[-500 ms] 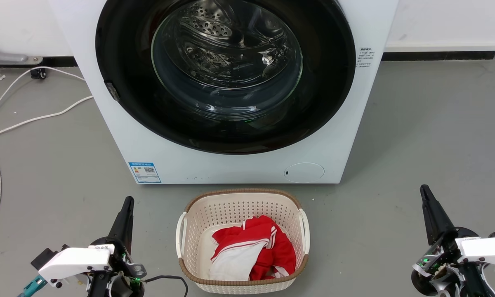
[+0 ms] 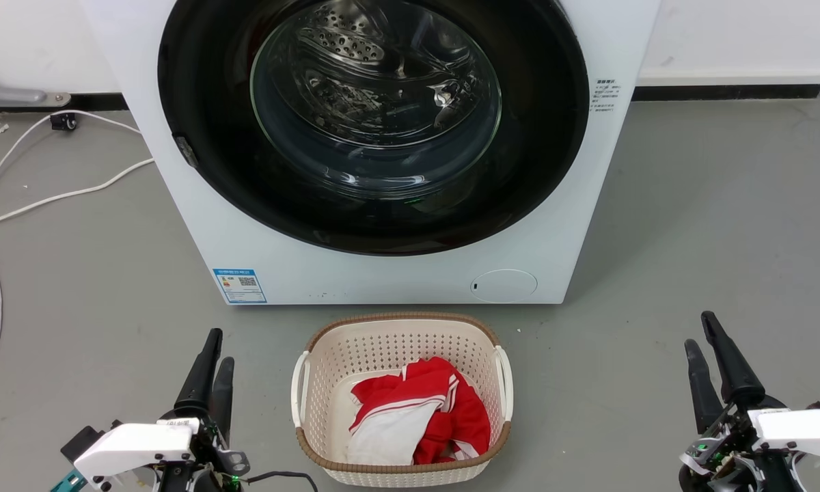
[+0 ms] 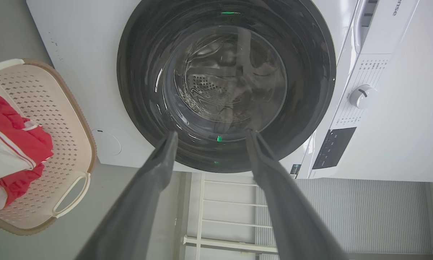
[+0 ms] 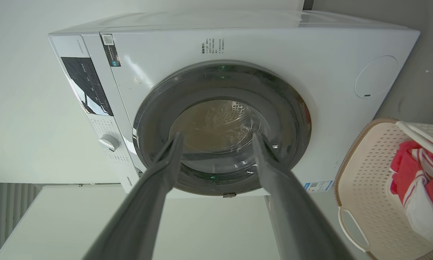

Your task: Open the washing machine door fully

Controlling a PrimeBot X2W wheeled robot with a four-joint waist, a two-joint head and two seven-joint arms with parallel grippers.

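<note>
Two end effectors waited low in the head view, the left end effector (image 2: 219, 347) on one side of the laundry basket (image 2: 403, 320) and the right end effector (image 2: 698, 330) on the other. Each had its dark fingers parted and nothing between them. Both were well apart from the washing machine (image 2: 198, 225), and that stand-off looked like a ready pose: fingers spread in advance, arms kept wide so the basket and its red and white garment (image 2: 417, 410) stayed out of their way.

Both wrist views looked along their own fingers straight at the washing machine door (image 2: 376, 116), which suggested either arm could make the reach. The door sat shut, its black rim flush against the white front and the steel drum visible through the bulging glass. On the robot's left side of the rim was a small grey fitting (image 2: 184, 150); whether it was catch or hinge could not be told.

By my reading, the opening had not begun. The basket stood just in front of the machine, close under the door, so a swinging door or a reaching arm would need to pass above it.
</note>
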